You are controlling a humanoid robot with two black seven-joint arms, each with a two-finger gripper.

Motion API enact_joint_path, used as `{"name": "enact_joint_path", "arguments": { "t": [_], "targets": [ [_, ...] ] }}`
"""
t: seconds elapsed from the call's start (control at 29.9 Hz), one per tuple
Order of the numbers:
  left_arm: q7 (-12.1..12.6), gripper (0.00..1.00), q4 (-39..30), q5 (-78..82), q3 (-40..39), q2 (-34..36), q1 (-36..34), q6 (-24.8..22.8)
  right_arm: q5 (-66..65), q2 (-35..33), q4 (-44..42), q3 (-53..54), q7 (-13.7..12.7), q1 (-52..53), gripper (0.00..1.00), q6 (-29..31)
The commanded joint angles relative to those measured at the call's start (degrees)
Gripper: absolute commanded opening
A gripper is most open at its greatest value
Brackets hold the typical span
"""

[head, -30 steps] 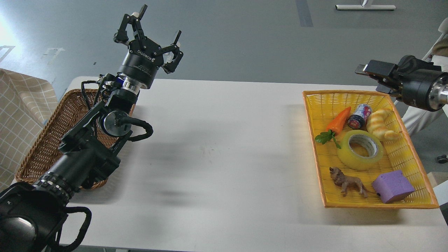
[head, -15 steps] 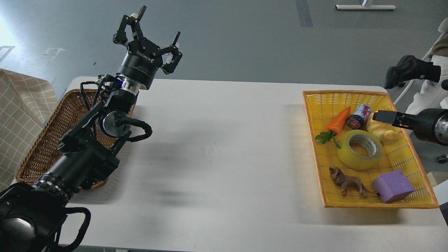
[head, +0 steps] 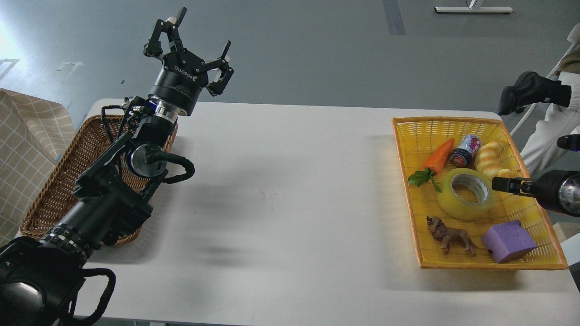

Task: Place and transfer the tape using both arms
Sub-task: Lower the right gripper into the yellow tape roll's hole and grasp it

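Observation:
The tape (head: 453,204), a translucent yellow roll with a grey-white core, lies flat in the middle of the yellow basket (head: 489,266) at the table's right. My right gripper (head: 499,184) comes in from the right edge, low over the basket, its tip right at the tape's right rim. It is seen edge-on, so its fingers cannot be told apart. My left gripper (head: 199,32) is open and empty, raised high over the table's far left corner, above the brown wicker basket (head: 63,181).
The yellow basket also holds a toy carrot (head: 438,156), a small can (head: 465,150), a pale bread toy (head: 487,156), a toy lion (head: 448,235) and a purple block (head: 507,241). A person's leg and dark shoe (head: 530,93) are beyond the table's right corner.
My right gripper has come down from behind the basket's back right corner to the tape's right rim. My left arm has shifted slightly left, still open.

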Motion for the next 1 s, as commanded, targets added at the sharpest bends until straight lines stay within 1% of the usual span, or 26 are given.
{"name": "enact_joint_path", "arguments": {
  "t": [0.0, 0.03, 0.07, 0.1, 0.4, 0.43, 0.5, 0.57, 0.63, 0.7, 0.74, 0.77, 0.8, 0.84, 0.87, 0.97],
  "targets": [
    [0.00, 0.98, 0.01, -0.03, 0.00, 0.03, 0.00, 0.00, -0.13, 1.39, -0.05, 0.02, 0.01, -0.16, 0.74, 0.00],
    [0.00, 0.98, 0.01, 0.05, 0.00, 0.03, 0.00, 0.00, -0.13, 1.48, -0.13, 0.02, 0.01, -0.16, 0.74, 0.00],
    [0.00, 0.98, 0.01, -0.03, 0.00, 0.03, 0.00, 0.00, -0.13, 1.65, -0.22, 0.02, 0.01, -0.24, 0.69, 0.00],
    [0.00, 0.98, 0.01, -0.03, -0.09, 0.03, 0.00, 0.00, -0.13, 2.00, -0.31, 0.02, 0.01, -0.24, 0.67, 0.00],
    [0.00, 0.98, 0.01, -0.03, -0.09, 0.03, 0.00, 0.00, -0.22, 3.59, -0.84, -0.42, 0.01, -0.51, 0.66, 0.00],
    [0.00, 0.98, 0.01, -0.03, -0.09, 0.03, 0.00, 0.00, -0.39, 3.85, -1.01, -0.69, 0.01, -0.68, 0.63, 0.00],
    [0.00, 0.98, 0.01, -0.03, -0.09, 0.03, 0.00, 0.00, -0.39, 4.03, -1.45, -0.69, 0.01, -0.60, 0.60, 0.00],
    [0.00, 0.98, 0.01, 0.06, -0.09, 0.03, 0.09, 0.00, -0.48, 4.73, -2.59, -0.69, 0.01, -0.60, 0.52, 0.00],
    [0.00, 0.98, -0.08, -0.03, -0.09, 0.03, 0.09, 0.00, -0.48, 5.34, -3.21, -0.78, 0.01, -0.60, 0.49, 0.00],
    [0.00, 0.98, -0.08, -0.03, -0.09, 0.03, 0.09, 0.00, -0.48, 5.70, -3.47, -0.78, -0.08, -0.68, 0.42, 0.00],
    [0.00, 0.98, -0.08, -0.03, -0.09, 0.03, 0.09, 0.00, -0.48, 5.79, -3.47, -0.86, -0.08, -0.68, 0.35, 0.00],
    [0.00, 0.98, -0.08, -0.03, -0.09, 0.12, 0.00, 0.00, -0.48, 5.79, -3.47, -0.86, -0.17, -0.77, 0.24, 0.00],
    [0.00, 0.98, -0.08, -0.03, -0.09, 0.12, 0.09, 0.00, -0.48, 5.79, -3.47, -0.95, -0.17, -0.77, 0.19, 0.00],
    [0.00, 0.98, -0.08, 0.05, -0.09, 0.12, 0.00, 0.00, -0.48, 5.79, -3.47, -0.95, -0.60, -0.86, 0.08, 0.00],
    [0.00, 0.98, -0.08, 0.06, -0.09, 0.12, 0.00, 0.00, -0.48, 5.70, -3.47, -0.95, -0.78, -0.77, 0.02, 0.00],
    [0.00, 0.98, -0.08, -0.03, -0.09, 0.03, 0.00, 0.00, 0.05, 5.44, -2.86, -0.86, -0.87, -0.33, 0.00, 0.00]
  ]
}}
